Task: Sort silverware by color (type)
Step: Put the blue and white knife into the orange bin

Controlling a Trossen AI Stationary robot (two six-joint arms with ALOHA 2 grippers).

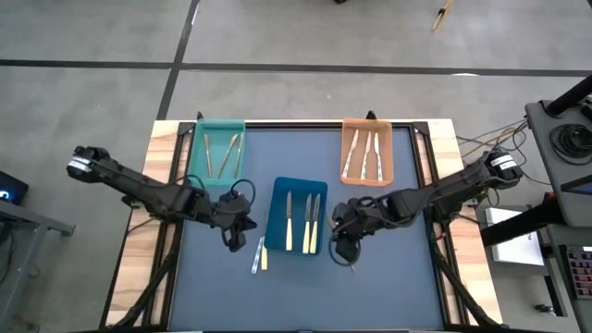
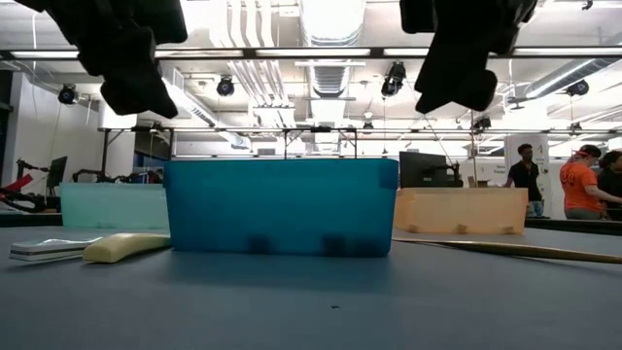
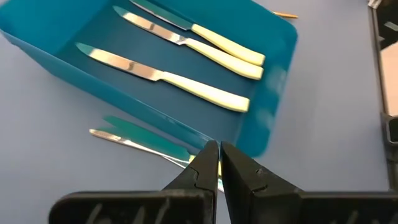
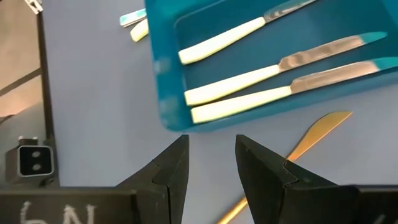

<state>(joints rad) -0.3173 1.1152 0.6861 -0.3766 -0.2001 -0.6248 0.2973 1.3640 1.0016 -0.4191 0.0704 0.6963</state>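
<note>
Both grippers hover: my left [image 3: 218,163] nearly closed, my right [image 4: 211,163] spread, three knives [image 4: 249,78] in the blue tray [image 4: 163,74] ahead.

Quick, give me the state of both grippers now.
Left gripper: shut, holding nothing, above the utensils beside the blue tray.
Right gripper: open, empty.

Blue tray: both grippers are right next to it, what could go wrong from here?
1. The two loose utensils lie close against the blue tray; the shut left gripper may nudge the tray or pinch both together.
2. The gold knife lies flat by the tray wall, so the open right gripper could slip off it or knock the tray.
</note>
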